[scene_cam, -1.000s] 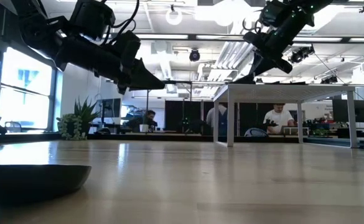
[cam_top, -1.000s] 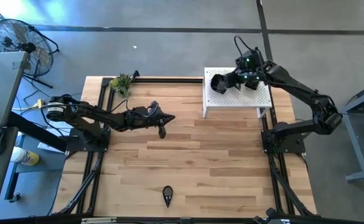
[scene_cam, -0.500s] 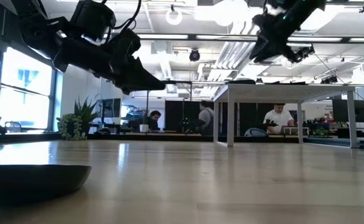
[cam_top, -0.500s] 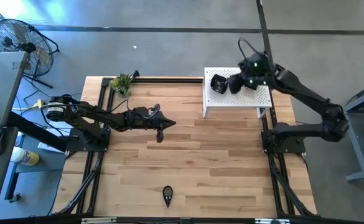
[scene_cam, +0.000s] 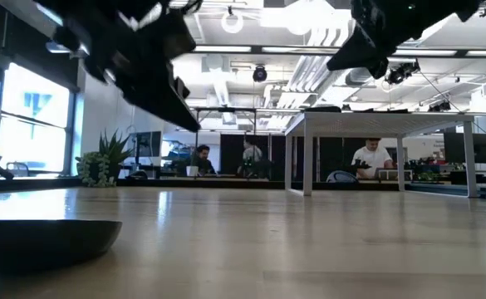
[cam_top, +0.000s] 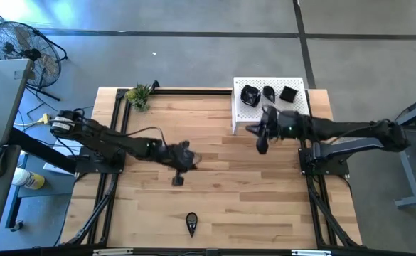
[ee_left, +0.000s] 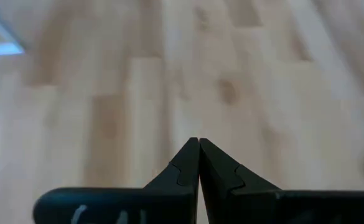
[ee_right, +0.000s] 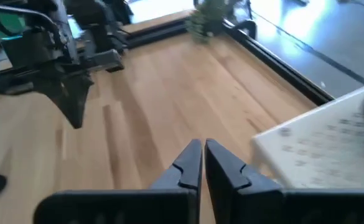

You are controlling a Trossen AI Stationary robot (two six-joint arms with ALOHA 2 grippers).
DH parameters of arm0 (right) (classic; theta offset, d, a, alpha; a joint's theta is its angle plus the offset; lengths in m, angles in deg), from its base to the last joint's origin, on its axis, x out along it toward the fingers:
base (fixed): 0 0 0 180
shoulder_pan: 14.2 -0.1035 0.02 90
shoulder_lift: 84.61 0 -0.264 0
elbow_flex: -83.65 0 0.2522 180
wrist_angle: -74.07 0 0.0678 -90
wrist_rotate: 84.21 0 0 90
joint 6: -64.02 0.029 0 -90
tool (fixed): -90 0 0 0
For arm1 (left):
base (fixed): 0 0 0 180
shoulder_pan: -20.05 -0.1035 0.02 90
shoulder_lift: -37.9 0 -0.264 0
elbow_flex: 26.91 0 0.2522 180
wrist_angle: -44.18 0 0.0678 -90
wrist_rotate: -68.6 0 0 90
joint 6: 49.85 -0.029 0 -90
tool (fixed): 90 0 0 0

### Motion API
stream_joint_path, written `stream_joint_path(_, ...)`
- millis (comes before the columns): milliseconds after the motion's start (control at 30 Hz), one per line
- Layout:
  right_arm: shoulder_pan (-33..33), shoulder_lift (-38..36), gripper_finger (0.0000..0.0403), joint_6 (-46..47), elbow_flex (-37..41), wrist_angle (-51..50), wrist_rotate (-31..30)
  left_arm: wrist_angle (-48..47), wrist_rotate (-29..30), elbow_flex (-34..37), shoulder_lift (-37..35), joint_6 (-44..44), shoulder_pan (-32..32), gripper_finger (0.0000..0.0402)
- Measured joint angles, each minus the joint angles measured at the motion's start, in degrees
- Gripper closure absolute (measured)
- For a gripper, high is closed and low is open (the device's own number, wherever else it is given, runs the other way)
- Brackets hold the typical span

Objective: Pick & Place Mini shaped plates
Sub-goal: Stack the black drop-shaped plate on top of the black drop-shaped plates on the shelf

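Three glossy black mini plates (cam_top: 249,94) (cam_top: 269,92) (cam_top: 289,93) sit on the white perforated platform (cam_top: 300,107) at the table's far right. A teardrop-shaped plate (cam_top: 191,222) (scene_cam: 47,241) lies flat on the wood near the near edge. My left gripper (cam_top: 178,179) (ee_left: 198,143) hovers shut over bare wood at mid-table, between the far edge and that plate. My right gripper (cam_top: 259,147) (ee_right: 203,144) is shut and hangs over the table just in front of the platform's near left corner. In the low view both grippers (scene_cam: 189,123) (scene_cam: 342,62) are well above the table.
A small green plant (cam_top: 140,94) stands at the far left corner. Black frame rails (cam_top: 115,178) (cam_top: 314,192) run along both sides of the table. The right wrist view shows the left arm (ee_right: 70,93) across the open wood. People sit in the room beyond the table (scene_cam: 371,158).
My right gripper has come off the platform, leaving a plate there, and swung toward the near edge and left, to beside the platform's corner. My left gripper has moved toward the near edge and turned so that it points down and toward the table's right side.
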State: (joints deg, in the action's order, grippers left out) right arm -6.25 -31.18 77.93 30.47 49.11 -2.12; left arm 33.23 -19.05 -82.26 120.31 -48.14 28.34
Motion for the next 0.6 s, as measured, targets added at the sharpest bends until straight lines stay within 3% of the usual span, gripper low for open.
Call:
stream_joint_path(133,-6.82,0.10,0.0400,0.24,1.96,2.64,-4.06,-11.36,-0.45,-4.83,-0.04,8.57,5.41,0.0396)
stream_joint_path(267,-12.77,0.20,0.0397,1.11,1.99,2.87,-8.33,-15.71,-2.03,-7.82,0.64,19.09,10.57,0.0385)
stream_joint_path(433,-18.84,0.20,0.0402,1.09,1.99,3.08,-12.65,-17.84,-1.61,-10.70,3.94,30.69,16.86,0.0332)
stream_joint_path(600,-23.06,0.20,0.0401,1.13,1.99,3.41,-15.60,-18.91,-4.85,-13.62,9.40,44.13,19.95,0.0274)
